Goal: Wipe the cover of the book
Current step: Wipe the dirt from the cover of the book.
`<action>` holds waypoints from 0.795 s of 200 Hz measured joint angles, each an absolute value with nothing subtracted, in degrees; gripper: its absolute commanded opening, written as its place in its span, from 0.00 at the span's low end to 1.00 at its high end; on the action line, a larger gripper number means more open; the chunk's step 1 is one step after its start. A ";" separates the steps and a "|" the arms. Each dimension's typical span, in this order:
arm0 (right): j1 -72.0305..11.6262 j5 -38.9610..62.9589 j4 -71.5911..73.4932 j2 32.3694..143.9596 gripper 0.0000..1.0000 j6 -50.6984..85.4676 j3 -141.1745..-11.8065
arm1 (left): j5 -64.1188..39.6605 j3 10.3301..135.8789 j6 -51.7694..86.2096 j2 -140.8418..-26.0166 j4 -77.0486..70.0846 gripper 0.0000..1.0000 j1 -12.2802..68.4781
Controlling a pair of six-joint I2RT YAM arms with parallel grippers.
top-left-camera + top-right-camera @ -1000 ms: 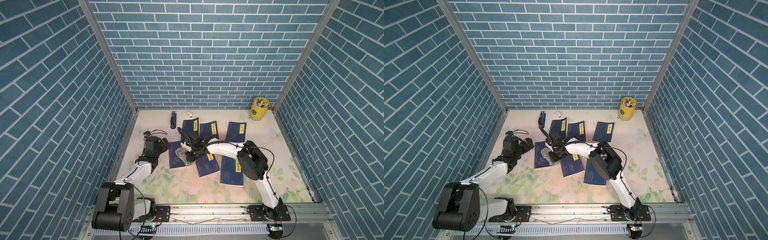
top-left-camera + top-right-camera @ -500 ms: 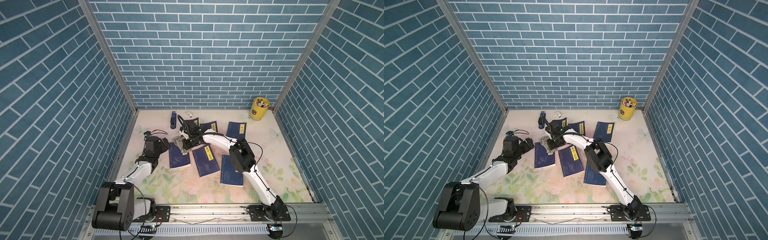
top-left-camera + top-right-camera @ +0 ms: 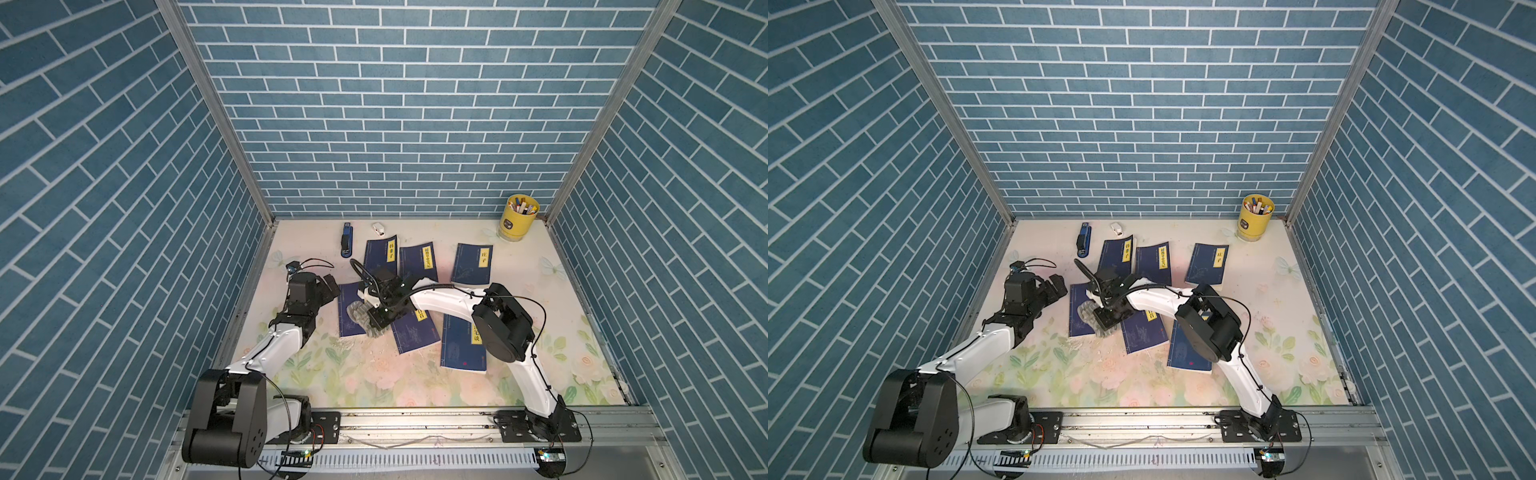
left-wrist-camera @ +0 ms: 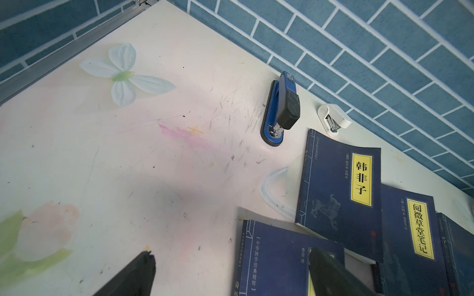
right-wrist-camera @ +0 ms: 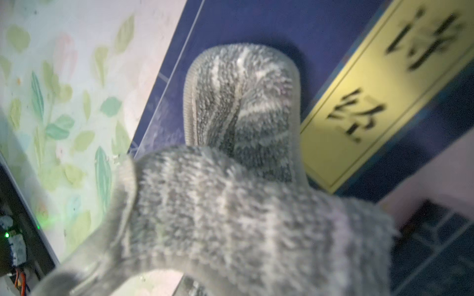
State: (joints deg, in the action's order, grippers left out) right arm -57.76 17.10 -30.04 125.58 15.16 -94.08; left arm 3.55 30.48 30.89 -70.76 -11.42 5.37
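Note:
The book [image 3: 348, 320] is a dark blue paperback lying flat at the left of the group, also seen in a top view [image 3: 1077, 322]. A grey striped cloth [image 3: 360, 313] rests on its cover, and my right gripper [image 3: 377, 323] is shut on the cloth. In the right wrist view the cloth [image 5: 243, 102] covers the fingers and presses on the blue cover [image 5: 256, 23] beside its yellow title label [image 5: 372, 89]. My left gripper [image 3: 329, 287] stands open at the book's far left corner. In the left wrist view one finger [image 4: 331, 276] overlaps the book [image 4: 277, 256]; the other finger [image 4: 138, 276] is over bare table.
Several more blue books with yellow labels lie around, the nearest [image 3: 415, 334] under the right arm, another [image 4: 336, 184] just behind. A blue stapler [image 3: 346, 240] and a small white stapler [image 3: 378, 227] sit near the back wall. A yellow pen cup [image 3: 518, 218] stands back right.
The right gripper swept the cloth along the cover to the book's far end, then back toward its near end. The left arm stayed where it was, open.

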 measured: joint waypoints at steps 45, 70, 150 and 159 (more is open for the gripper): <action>-56.69 19.18 -32.47 128.14 0.00 15.49 -98.43 | 3.46 30.48 30.89 -71.02 -11.38 0.99 5.37; -53.87 20.43 -34.24 134.98 0.00 16.10 -109.49 | 3.40 30.48 30.89 -70.32 -11.07 0.99 5.37; -52.71 19.70 -33.28 140.29 0.00 16.23 -117.30 | 3.81 30.39 30.85 -67.44 -10.07 0.99 5.32; -53.69 19.73 -32.12 137.51 0.00 16.32 -112.57 | 3.92 30.37 30.81 -67.13 -10.02 0.99 5.28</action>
